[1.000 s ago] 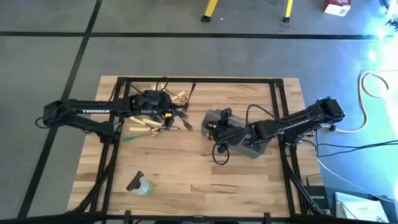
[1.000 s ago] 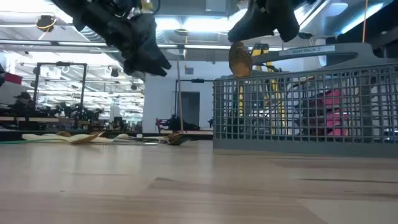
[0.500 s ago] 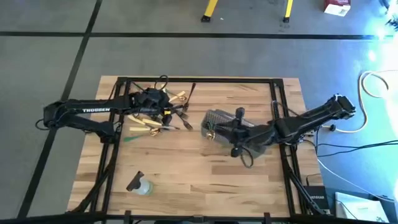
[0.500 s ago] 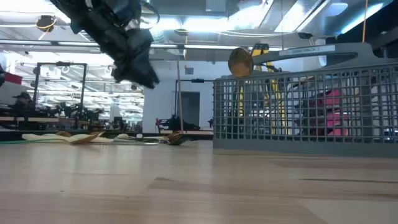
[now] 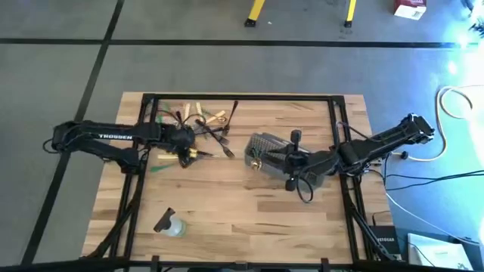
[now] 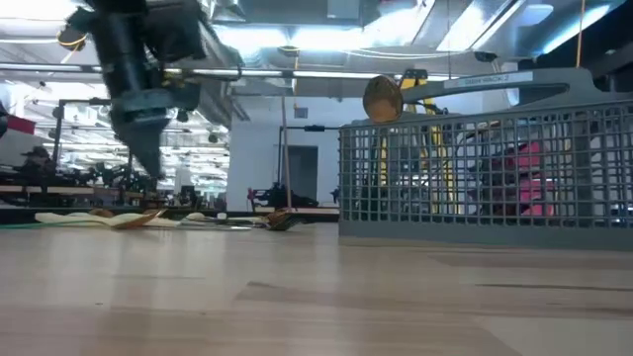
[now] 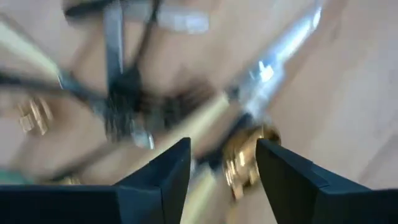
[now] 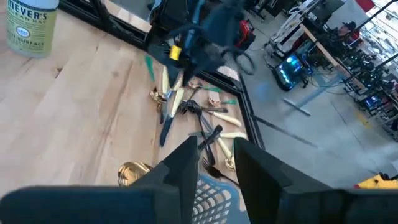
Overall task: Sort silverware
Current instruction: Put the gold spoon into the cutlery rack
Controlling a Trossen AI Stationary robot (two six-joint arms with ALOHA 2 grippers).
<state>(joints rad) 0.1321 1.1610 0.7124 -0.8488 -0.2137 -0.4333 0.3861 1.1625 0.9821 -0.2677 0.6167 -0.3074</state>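
Two grippers at work. Left gripper (image 5: 184, 145) low over the silverware (image 5: 204, 132) heap at the table's (image 5: 227, 204) far left, fingers spread, empty, straddling a gold-tipped piece (image 7: 244, 158) in the left wrist view. Right gripper (image 5: 291, 162) above the wire-mesh basket (image 5: 261, 143), fingers parted, holding nothing; one gold spoon (image 6: 382, 98) standing upright in the basket. Step in hand, by judgement: picking the next utensil. Next move: lower onto a single piece, close across its handle, lift clear of neighbouring tangled forks.
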